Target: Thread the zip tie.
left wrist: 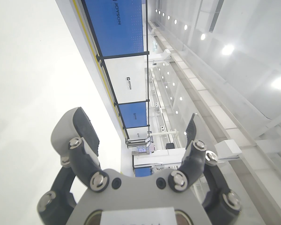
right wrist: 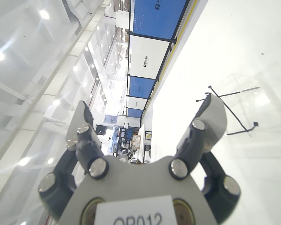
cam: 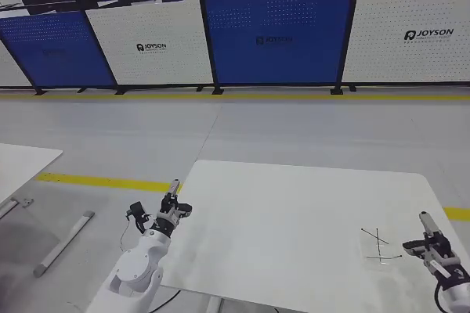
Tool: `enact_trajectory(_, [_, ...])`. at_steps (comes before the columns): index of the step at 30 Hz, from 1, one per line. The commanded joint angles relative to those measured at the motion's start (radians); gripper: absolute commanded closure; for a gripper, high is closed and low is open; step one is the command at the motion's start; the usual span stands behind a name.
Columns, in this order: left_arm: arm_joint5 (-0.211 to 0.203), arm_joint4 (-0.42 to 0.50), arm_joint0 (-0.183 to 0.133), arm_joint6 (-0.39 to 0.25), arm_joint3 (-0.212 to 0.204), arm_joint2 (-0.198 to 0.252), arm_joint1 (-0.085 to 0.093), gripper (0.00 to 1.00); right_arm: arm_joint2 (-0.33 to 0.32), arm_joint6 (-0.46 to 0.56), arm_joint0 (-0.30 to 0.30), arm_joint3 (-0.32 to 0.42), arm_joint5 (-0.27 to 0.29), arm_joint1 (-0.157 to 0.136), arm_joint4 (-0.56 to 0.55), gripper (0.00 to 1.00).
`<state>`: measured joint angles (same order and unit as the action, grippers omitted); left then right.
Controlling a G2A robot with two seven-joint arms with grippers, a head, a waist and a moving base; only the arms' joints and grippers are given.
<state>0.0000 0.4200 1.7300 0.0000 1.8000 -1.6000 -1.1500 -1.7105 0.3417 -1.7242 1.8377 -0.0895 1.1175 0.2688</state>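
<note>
Black zip ties [cam: 376, 235] lie crossed at the tabletop's [cam: 298, 227] lower right, perhaps on clear film. Left hand [left wrist: 140, 127] and right hand [right wrist: 146, 106] both gape, empty.

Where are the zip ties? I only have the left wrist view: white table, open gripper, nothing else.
Observer: On the right arm's side of the table. The zip ties lie flat on a clear sheet there. There look to be three black ones, two crossed and a third beside them.
Operator: Right gripper got one yet?
Observer: No. The right gripper is open and empty, next to the ties and not touching them.
</note>
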Motion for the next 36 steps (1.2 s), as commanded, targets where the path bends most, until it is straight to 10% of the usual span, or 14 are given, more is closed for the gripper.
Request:
enact_trajectory(1, [0.000,0.000,0.000,0.000,0.000,0.000,0.000,0.00,0.000,0.000,0.000,0.000,0.000,0.000,0.000,0.00])
enact_trajectory(14, [0.000,0.000,0.000,0.000,0.000,0.000,0.000,0.00,-0.054,0.519,0.104,-0.026,0.000,-0.049,-0.195,0.00])
enact_trajectory(29, [0.000,0.000,0.000,0.000,0.000,0.000,0.000,0.00,-0.051,0.526,0.104,-0.026,0.002,-0.050,-0.198,0.00])
enact_trajectory(36, [0.000,0.000,0.000,0.000,0.000,0.000,0.000,0.00,-0.074,0.813,0.235,-0.148,0.082,-0.085,-0.290,0.00])
